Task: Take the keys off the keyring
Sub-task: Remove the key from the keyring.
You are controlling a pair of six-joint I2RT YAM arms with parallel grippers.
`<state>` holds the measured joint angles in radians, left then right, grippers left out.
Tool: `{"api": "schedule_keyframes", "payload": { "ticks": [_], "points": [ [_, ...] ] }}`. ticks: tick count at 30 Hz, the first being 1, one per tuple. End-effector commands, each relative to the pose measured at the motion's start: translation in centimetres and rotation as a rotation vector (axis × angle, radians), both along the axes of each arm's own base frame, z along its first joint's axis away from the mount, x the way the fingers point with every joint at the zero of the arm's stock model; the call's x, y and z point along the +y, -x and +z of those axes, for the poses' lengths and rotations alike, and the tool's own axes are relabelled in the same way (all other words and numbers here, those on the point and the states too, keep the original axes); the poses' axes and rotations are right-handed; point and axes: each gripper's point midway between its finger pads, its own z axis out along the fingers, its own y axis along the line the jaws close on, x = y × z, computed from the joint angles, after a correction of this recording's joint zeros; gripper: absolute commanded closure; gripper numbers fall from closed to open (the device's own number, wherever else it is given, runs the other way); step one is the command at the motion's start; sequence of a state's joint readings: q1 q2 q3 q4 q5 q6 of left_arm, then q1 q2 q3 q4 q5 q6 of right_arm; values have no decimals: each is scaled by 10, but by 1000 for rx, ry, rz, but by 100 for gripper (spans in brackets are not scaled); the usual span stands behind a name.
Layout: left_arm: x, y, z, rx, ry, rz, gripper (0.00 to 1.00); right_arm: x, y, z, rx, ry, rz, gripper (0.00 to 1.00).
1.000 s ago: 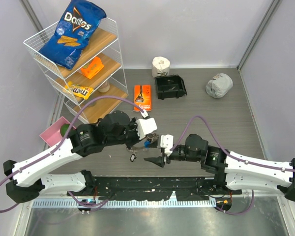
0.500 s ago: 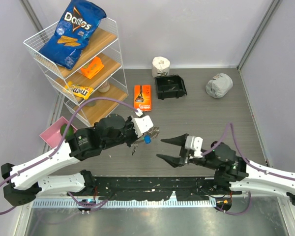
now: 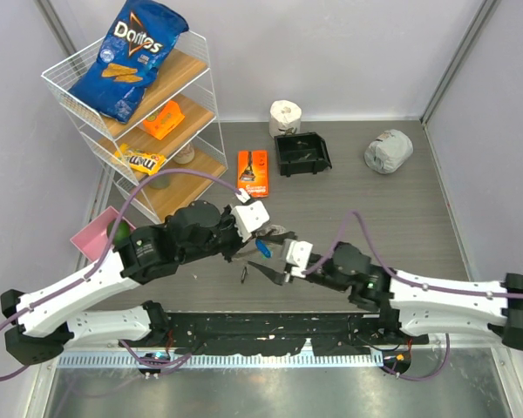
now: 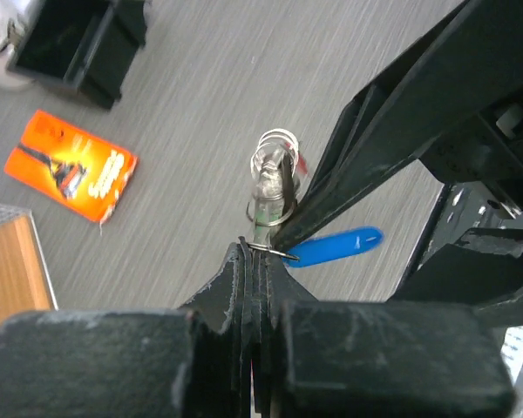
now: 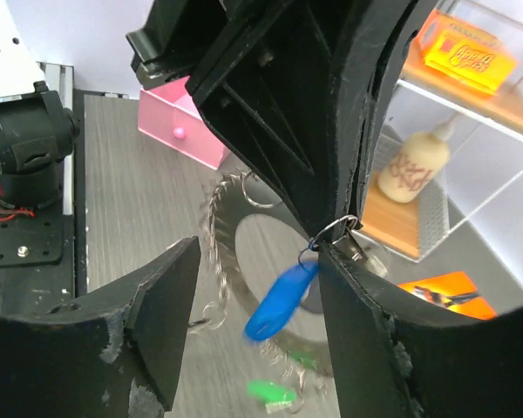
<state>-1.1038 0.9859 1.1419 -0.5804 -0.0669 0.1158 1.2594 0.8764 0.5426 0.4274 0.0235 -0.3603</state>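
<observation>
My left gripper (image 3: 268, 235) is shut on a thin wire ring of the keyring (image 4: 275, 170) and holds it above the table; its jaws (image 4: 260, 252) are pressed together on the wire. A blue-headed key (image 4: 336, 246) hangs from that ring. My right gripper (image 3: 267, 256) is open, with the blue key (image 5: 283, 300) hanging between its fingers (image 5: 157, 305) close to the right one. The frilly keyring loop (image 5: 213, 235) hangs blurred behind it, with a green-headed key (image 5: 270, 392) lower down. A small dark piece (image 3: 242, 275) shows below the left gripper.
A wire shelf (image 3: 205, 83) with a Doritos bag (image 3: 129, 57) and snacks stands at the back left. A pink box (image 3: 91, 237) sits beside it. An orange razor pack (image 3: 253, 172), a black bin (image 3: 302, 153), a paper roll (image 3: 285, 114) and a grey bundle (image 3: 388, 151) lie further back.
My right arm pulled back to the right, then came in again to the left, its open fingers now around the blue key. My left gripper rose slightly, still holding the keyring.
</observation>
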Motion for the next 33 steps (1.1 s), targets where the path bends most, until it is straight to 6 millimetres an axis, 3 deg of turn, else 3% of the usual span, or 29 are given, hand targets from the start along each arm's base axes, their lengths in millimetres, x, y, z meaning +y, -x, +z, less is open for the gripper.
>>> {"api": "schedule_keyframes", "payload": {
  "ticks": [1,2,5,6,7,8,9,10,16,26,33],
  "points": [
    [-4,-6,60,-43,203,50,100,28,13,-39,124,-2,97,39],
    [-4,-6,62,-47,216,54,100,26,15,-55,159,7,98,39],
    [2,-10,58,-66,220,80,100,12,19,-34,161,-87,101,38],
    [4,-11,57,-73,216,84,100,3,20,-13,138,-134,97,38],
    [6,-12,53,-74,207,89,100,0,21,-17,146,-100,90,38],
    [7,-12,52,-77,207,93,100,-7,22,4,123,-137,91,38],
    [8,-13,50,-79,204,97,100,-10,23,0,132,-105,86,37],
    [8,-12,49,-83,203,92,100,-16,24,14,120,-127,85,38],
    [2,-8,45,-75,206,55,100,-38,15,22,104,-131,3,37],
    [-4,3,52,-89,233,-30,100,-30,11,26,120,-123,-6,40],
    [-6,5,54,-78,245,-38,100,-19,-2,25,148,-143,-61,42]
  ]
}}
